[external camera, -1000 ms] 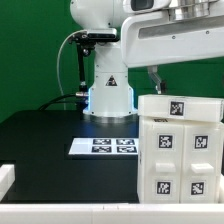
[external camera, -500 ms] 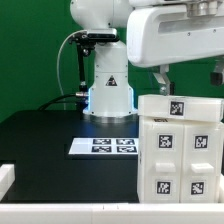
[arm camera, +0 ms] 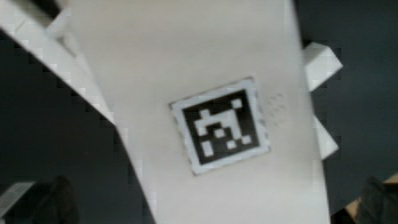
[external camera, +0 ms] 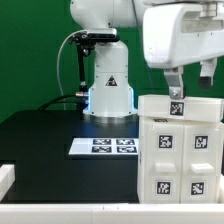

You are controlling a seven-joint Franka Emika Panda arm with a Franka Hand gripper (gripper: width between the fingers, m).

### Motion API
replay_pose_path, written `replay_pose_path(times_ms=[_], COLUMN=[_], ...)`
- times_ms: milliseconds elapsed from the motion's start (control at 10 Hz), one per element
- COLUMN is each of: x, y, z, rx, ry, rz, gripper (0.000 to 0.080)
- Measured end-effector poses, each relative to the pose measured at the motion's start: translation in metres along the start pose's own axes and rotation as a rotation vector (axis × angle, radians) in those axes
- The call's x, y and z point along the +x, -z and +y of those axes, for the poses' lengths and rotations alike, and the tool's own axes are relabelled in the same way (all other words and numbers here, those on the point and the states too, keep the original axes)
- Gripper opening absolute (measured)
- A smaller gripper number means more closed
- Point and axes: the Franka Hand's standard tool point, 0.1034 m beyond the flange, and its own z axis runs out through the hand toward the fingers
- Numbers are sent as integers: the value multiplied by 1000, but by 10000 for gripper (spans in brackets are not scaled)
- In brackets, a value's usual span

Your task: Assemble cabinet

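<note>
one boxy matte white cabinet [external camera: 180,147] – flat panels, square black-and-white tags

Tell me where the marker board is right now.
In the exterior view, the marker board lies flat on the black table, in front of the robot's base and just to the exterior view's left of the white cabinet.

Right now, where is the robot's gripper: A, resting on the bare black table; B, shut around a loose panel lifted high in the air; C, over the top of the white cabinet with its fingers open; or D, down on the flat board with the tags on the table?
C: the gripper hangs over the top of the cabinet, jaws apart with nothing held, away from the marker board.
</note>
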Motion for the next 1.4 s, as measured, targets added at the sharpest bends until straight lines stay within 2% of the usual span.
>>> replay_pose_path(times_ms=[200, 300, 600, 700, 800, 1000, 1200, 1400], x=[-5, -8, -9, -9, -9, -9, -10, -4], y=[-11, -17, -19, -19, -19, -19, -20, -20], z=[2, 2, 2, 2, 2, 2, 3, 1], rx=[-2, 6, 9, 10, 9, 9, 5, -6], ry=[134, 125, 97, 61, -2, -183, -501, -815], rz=[-3, -9, -11, -11, -11, -11, -3, 27], gripper=[797, 797, 794, 637, 555, 555, 555, 555])
